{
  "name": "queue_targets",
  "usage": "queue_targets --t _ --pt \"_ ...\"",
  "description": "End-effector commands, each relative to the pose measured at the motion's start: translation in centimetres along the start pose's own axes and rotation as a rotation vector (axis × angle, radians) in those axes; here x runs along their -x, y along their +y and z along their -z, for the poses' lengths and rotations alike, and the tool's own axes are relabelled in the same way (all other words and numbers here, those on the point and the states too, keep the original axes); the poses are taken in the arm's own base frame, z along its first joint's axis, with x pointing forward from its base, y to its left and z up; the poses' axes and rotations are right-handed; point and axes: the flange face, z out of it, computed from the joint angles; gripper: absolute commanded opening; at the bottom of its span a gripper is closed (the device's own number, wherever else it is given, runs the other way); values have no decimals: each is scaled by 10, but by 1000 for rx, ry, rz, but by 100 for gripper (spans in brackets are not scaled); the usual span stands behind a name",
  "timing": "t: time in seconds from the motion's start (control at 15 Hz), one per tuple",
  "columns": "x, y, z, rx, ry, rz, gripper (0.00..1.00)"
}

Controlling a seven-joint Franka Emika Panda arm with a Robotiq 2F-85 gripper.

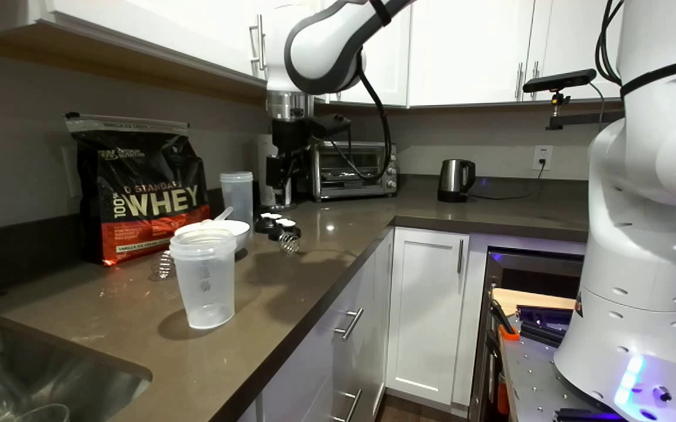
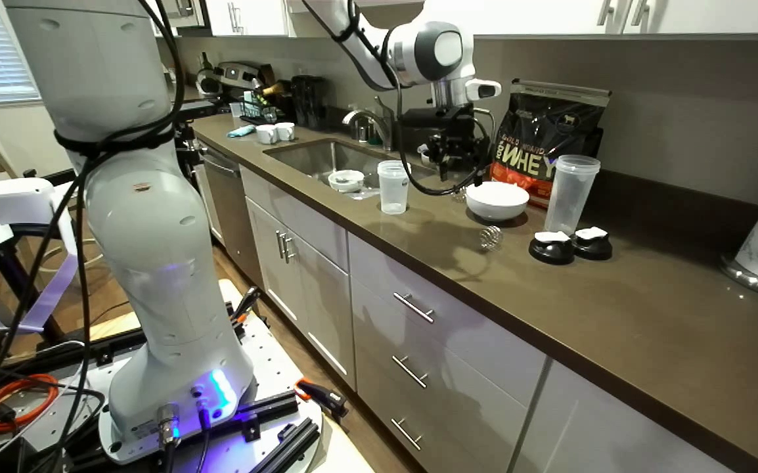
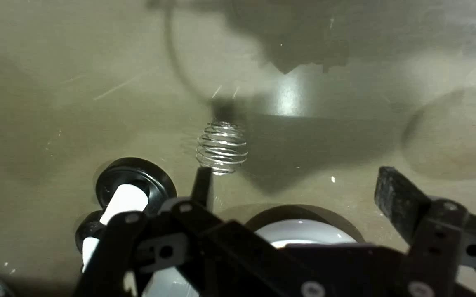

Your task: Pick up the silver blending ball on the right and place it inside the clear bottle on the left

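Observation:
The silver blending ball (image 1: 289, 242) is a small wire coil ball on the counter, in front of black lids. It also shows in an exterior view (image 2: 490, 238) and in the wrist view (image 3: 222, 148), just beyond the left fingertip. The clear bottle (image 1: 204, 287) is a frosted shaker cup standing upright and open near the counter's front edge, also in an exterior view (image 2: 393, 189). It is out of the wrist view. My gripper (image 3: 295, 170) is open and empty, high above the counter. It shows in both exterior views (image 1: 281, 186) (image 2: 459, 172).
A second wire ball (image 1: 164, 266) lies near the whey bag (image 1: 144, 193). A white bowl (image 2: 497, 201), a taller frosted bottle (image 2: 573, 192) and black lids (image 2: 552, 247) with white tops stand close by. A sink (image 1: 62, 375) is cut into the counter (image 1: 291, 287).

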Motion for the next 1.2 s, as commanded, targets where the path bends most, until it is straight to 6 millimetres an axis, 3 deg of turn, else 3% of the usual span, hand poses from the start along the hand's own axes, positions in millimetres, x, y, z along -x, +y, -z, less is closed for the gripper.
queue_targets --t 0.0,0.53,1.13 --pt "-18 1 -30 36 69 -22 100" --pt "-47 40 -78 89 31 -83 100" --pt "-53 44 -118 68 -115 -139 100"
